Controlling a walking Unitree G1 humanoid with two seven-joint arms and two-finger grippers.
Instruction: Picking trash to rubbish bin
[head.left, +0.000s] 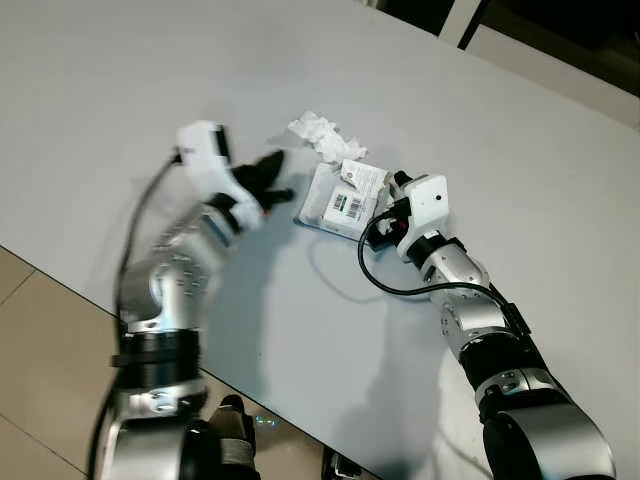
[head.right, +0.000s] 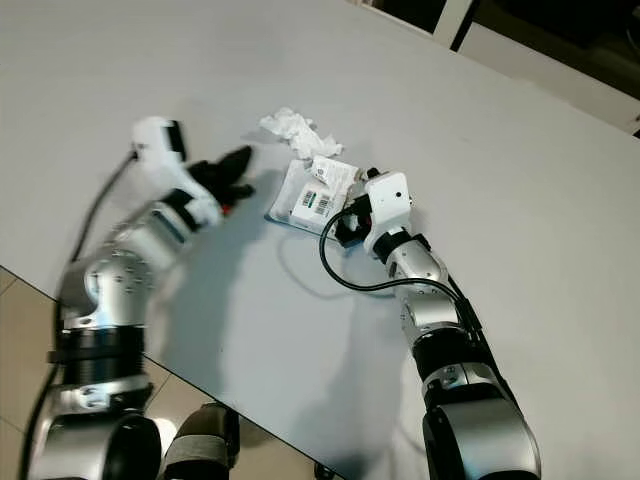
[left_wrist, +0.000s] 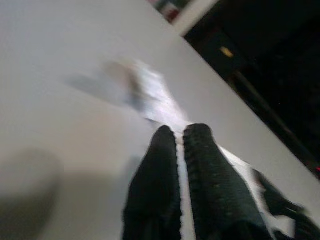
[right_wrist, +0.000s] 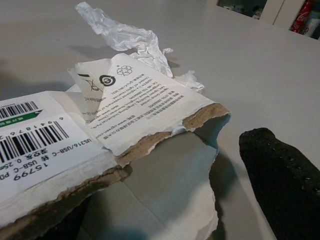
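A torn white cardboard package (head.left: 338, 203) with barcode labels lies on the grey table (head.left: 120, 80). A crumpled white tissue (head.left: 322, 134) touches its far end. My right gripper (head.left: 386, 212) is at the package's right edge and stands open. In the right wrist view the torn flap (right_wrist: 150, 115) lies between the fingers, with one finger (right_wrist: 282, 175) beside it and the other mostly hidden under the cardboard. My left gripper (head.left: 282, 178) hovers just left of the package with its fingers (left_wrist: 210, 170) apart and holding nothing.
The table's near edge (head.left: 150, 330) runs diagonally below my left arm, with beige floor tiles (head.left: 30, 400) beyond it. A black cable (head.left: 372, 272) loops above the table by my right wrist. Dark furniture (head.left: 560, 30) stands past the far edge.
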